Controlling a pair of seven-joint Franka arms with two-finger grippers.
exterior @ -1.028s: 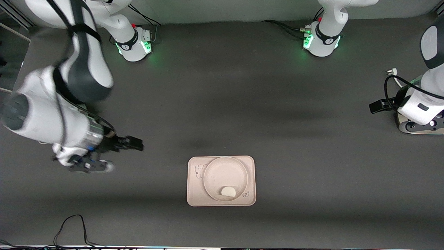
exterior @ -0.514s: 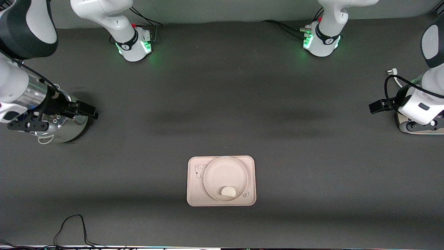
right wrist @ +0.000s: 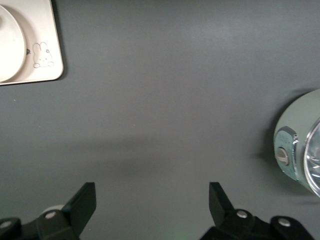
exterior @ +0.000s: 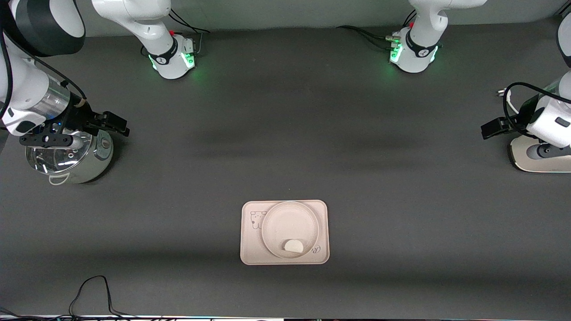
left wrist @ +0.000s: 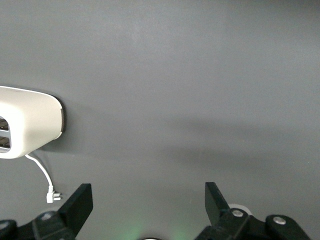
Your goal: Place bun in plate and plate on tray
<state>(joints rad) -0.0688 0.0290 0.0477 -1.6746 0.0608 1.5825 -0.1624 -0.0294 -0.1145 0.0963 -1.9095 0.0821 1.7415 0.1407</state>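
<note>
The bun (exterior: 293, 245) lies in the plate (exterior: 287, 220), at its edge nearest the front camera. The plate sits on the tray (exterior: 250, 252), which lies on the table nearer the front camera than both arm bases. A corner of the tray (right wrist: 42, 20) and the plate's rim (right wrist: 10, 45) show in the right wrist view. My right gripper (right wrist: 150, 195) is open and empty, up in the air by the pale green pot. My left gripper (left wrist: 147, 195) is open and empty, up in the air by the toaster.
A pale green pot with a glass lid (exterior: 67, 160) stands at the right arm's end and shows in the right wrist view (right wrist: 300, 150). A cream toaster (exterior: 533, 162) with a cord and plug (left wrist: 50, 196) stands at the left arm's end. A black cable (exterior: 89, 290) lies near the front edge.
My right arm has swung away from the tray toward the right arm's end and now hangs by the pot. My left arm has shifted slightly. Tray, plate and bun have not moved.
</note>
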